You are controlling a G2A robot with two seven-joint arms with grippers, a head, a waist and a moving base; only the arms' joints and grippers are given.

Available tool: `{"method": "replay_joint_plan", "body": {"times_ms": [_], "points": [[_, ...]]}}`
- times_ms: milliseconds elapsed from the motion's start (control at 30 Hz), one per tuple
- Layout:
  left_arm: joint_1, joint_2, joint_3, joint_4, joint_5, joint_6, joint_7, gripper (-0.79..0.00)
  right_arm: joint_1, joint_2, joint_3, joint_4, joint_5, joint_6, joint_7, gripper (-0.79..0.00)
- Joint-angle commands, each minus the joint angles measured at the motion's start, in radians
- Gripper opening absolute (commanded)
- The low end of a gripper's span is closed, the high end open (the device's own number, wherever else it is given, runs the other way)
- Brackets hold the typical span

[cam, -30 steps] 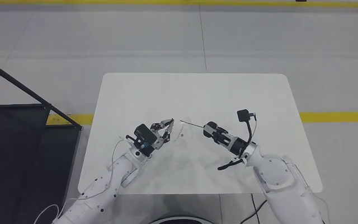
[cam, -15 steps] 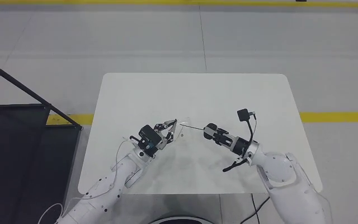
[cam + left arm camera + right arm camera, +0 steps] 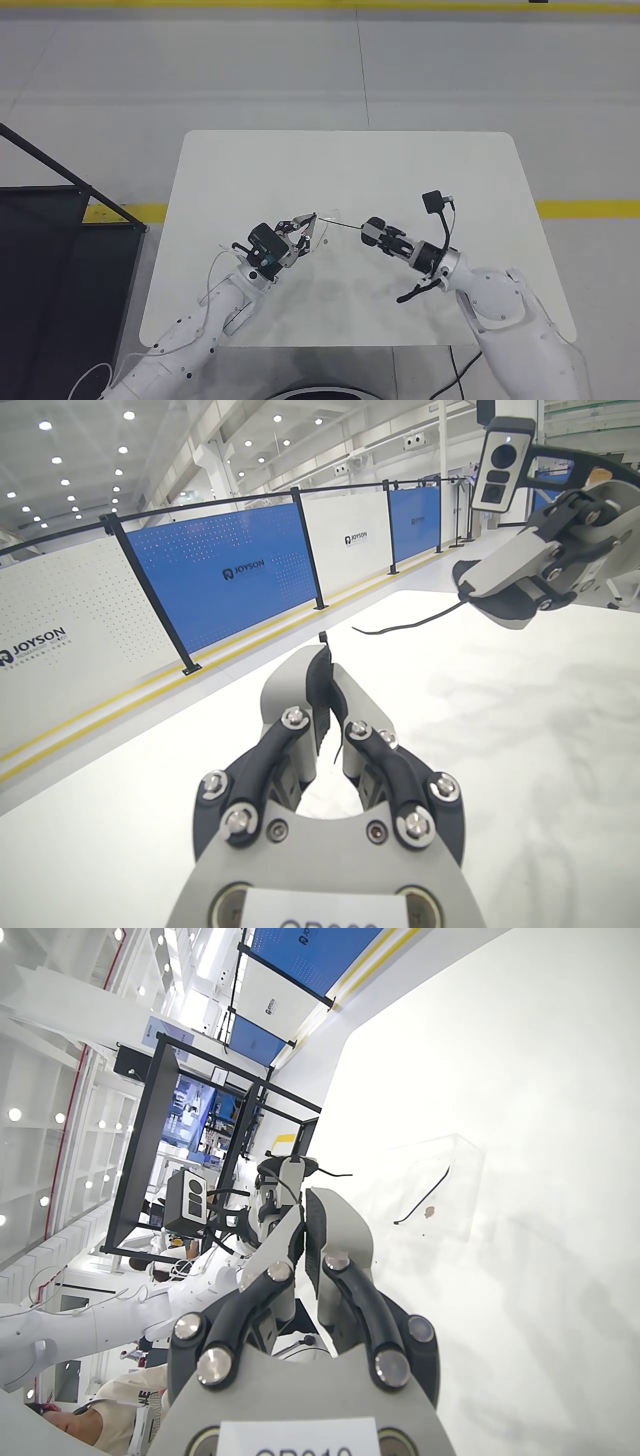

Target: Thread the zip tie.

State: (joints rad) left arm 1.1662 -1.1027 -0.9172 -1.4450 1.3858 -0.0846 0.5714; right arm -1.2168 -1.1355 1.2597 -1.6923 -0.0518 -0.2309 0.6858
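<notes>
Above the tabletop (image 3: pixel 450 170) centre, the light, whippy zip tie (image 3: pixel 406 626) was clamped tail-side in the right gripper (image 3: pixel 469 594) with its free tip toward the head of another in the left gripper (image 3: pixel 324 657); gripping nearer its tip should limit flexing.

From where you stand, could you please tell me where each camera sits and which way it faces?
Top view: above the arms, facing down at the table; left gripper and right gripper show.
Left wrist view: on the left wrist, facing along its own shut gripper across the table toward the right gripper.
Right wrist view: on the right wrist, facing past its own shut gripper toward the left gripper.
Shared: top and left wrist views both show the right gripper's zip tie.
</notes>
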Motion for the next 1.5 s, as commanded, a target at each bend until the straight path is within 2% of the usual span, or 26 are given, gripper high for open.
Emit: {"method": "replay_joint_plan", "body": {"times_ms": [0,467,1467], "points": [[0.0,0.0,0.0,0.0,0.0,0.0,0.0,-0.785,0.004,0.0,-0.002,0.001,0.0,0.005,0.001,-0.785],[0.0,0.0,0.0,0.0,0.0,0.0,0.0,-0.785,0.014,-0.003,-0.021,-0.002,-0.017,0.039,-0.025,-0.785],[0.0,0.0,0.0,0.0,0.0,0.0,0.0,-0.785,0.007,-0.005,-0.036,-0.009,-0.023,0.038,-0.058,-0.785]]}}
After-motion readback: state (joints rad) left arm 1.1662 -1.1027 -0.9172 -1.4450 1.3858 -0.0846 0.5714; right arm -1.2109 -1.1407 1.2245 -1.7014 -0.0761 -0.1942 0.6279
